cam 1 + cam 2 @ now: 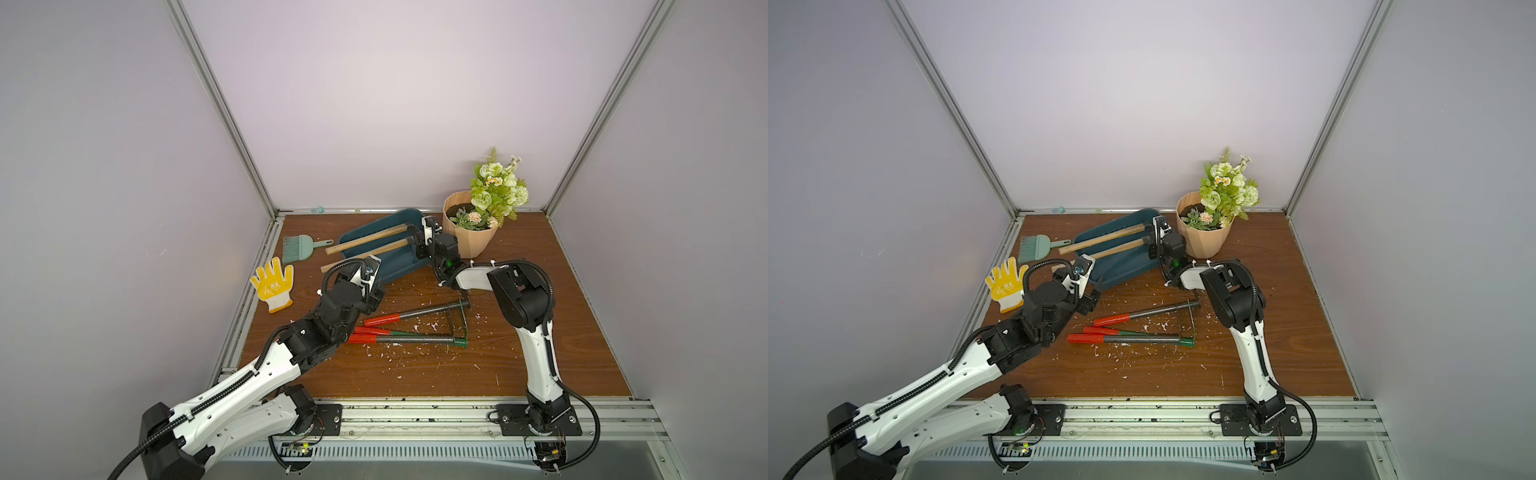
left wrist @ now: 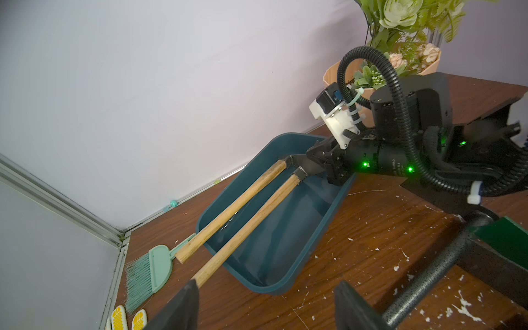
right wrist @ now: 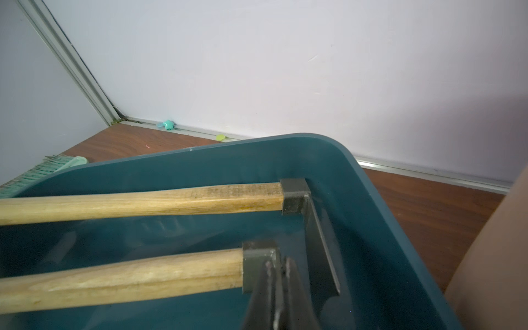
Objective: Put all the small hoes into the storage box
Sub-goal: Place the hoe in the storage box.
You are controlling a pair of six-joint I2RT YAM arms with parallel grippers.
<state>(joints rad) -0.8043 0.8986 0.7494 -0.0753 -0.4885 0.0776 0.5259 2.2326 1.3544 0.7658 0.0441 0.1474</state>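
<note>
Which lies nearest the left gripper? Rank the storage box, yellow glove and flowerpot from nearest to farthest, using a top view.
Measured from the left gripper, whose jaws are open:
1. storage box: just ahead of it, with the near rim right by the fingers.
2. yellow glove: off to its left, by the side wall.
3. flowerpot: farthest, beyond the box at the back right.

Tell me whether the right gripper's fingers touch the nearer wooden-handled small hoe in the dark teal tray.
Touching. The right wrist view shows the shut right fingers meeting the dark metal head of the wooden-handled small hoe, no gap.
</note>
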